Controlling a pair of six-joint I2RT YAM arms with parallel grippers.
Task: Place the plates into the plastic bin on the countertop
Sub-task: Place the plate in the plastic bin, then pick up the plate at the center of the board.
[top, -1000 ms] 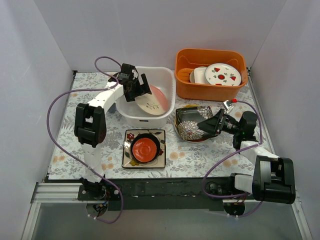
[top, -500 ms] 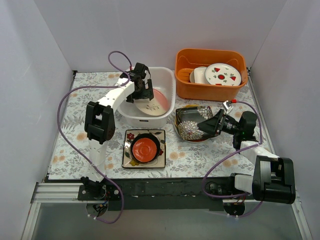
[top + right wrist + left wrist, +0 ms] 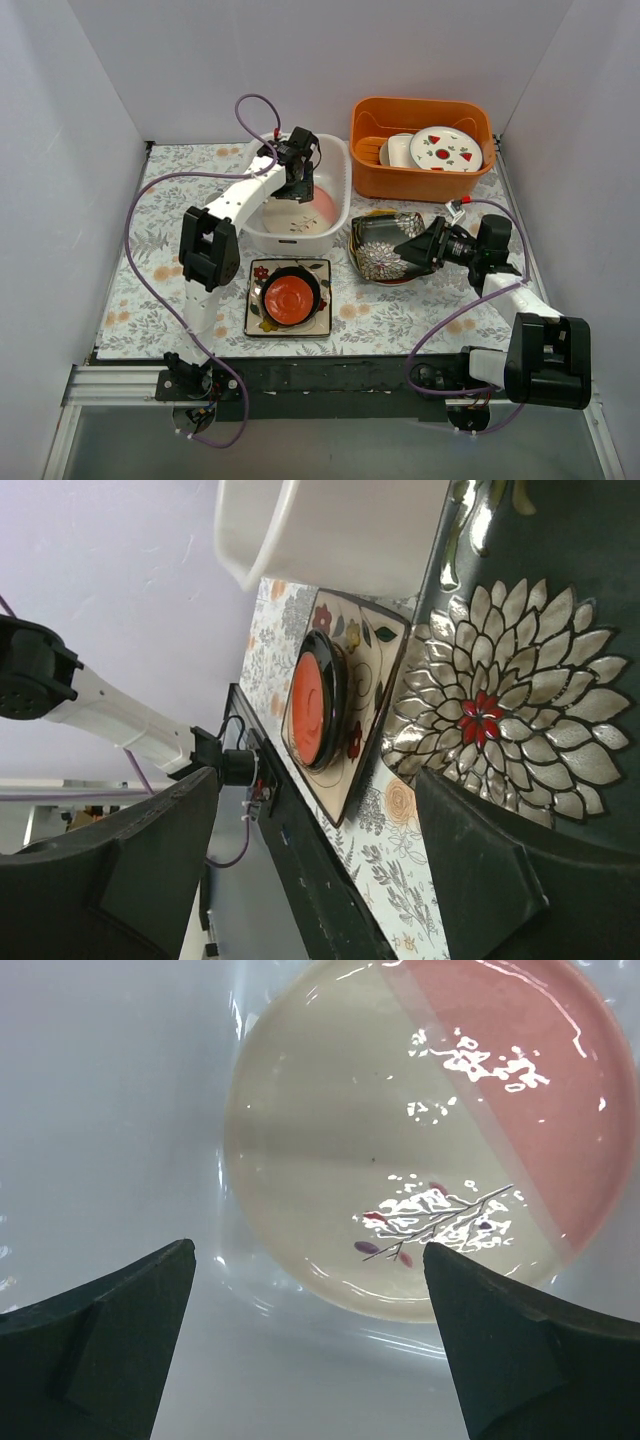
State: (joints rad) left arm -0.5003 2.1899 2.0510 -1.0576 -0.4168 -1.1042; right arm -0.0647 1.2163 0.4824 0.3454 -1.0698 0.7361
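Cream-and-pink plate [image 3: 400, 1130] in the plastic bin [image 3: 290, 241], others out on the countertop [image 3: 370, 310].

We found the round plate lying flat on the floor of the white bin, and the left gripper [image 3: 308, 1260] hanging directly over it with its fingers spread wide and nothing between them. To the right of the bin, the right gripper [image 3: 402, 248] reached low over the black square plate [image 3: 378, 245] with white flowers. Its fingers were parted and held nothing, though we could not tell whether they touched the plate. In front of the bin sat a stack: a small red round plate [image 3: 291, 297] on a dark round plate [image 3: 293, 269] on a white square flowered plate [image 3: 262, 318]. At the back right, an orange tub [image 3: 420, 180] held a white plate with red fruit marks [image 3: 446, 148].
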